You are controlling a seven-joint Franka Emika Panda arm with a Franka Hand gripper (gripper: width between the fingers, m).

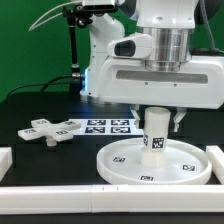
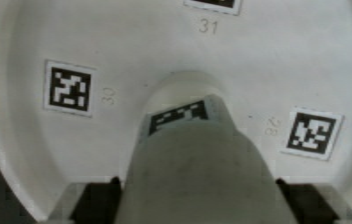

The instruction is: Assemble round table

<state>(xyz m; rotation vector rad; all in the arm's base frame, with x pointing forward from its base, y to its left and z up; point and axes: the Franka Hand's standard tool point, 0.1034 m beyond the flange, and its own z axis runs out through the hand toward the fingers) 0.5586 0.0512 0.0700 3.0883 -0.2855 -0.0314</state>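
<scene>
Near edge: a white border rail [image 1: 100, 203] is lying along the front of the black table [image 1: 40, 105]. More rail pieces are showing at the far-left and far-right edges of the exterior view.

Just behind the rail, right of centre: the round disc [image 1: 128, 168] is lying flat with its rim up. Small black-white tags are showing on its floor. In the wrist view the disc [image 2: 48, 150] is filling the frame, and square tags are sitting beside the leg's foot.

Centre of the disc: the cylinder leg [image 1: 155, 135] is standing upright and touching the disc floor, with a tag facing the exterior camera. In the wrist view the leg [image 2: 199, 160] is running down to the disc and is carrying its own tag.

Jaws: they are closing on the upper part of the leg from both sides. In the wrist view the dark pads [image 2: 98, 200] are pressing against its flanks, so the jaws are gripping the leg.

Farther back, left: the cross-shaped foot [image 1: 52, 130] is lying flat on the table, well apart from the disc.

Behind the disc, between the foot and the arm: the marker board [image 1: 108, 125] is lying flat.

Far: the white arm [image 1: 165, 40] is rising above the leg.
</scene>
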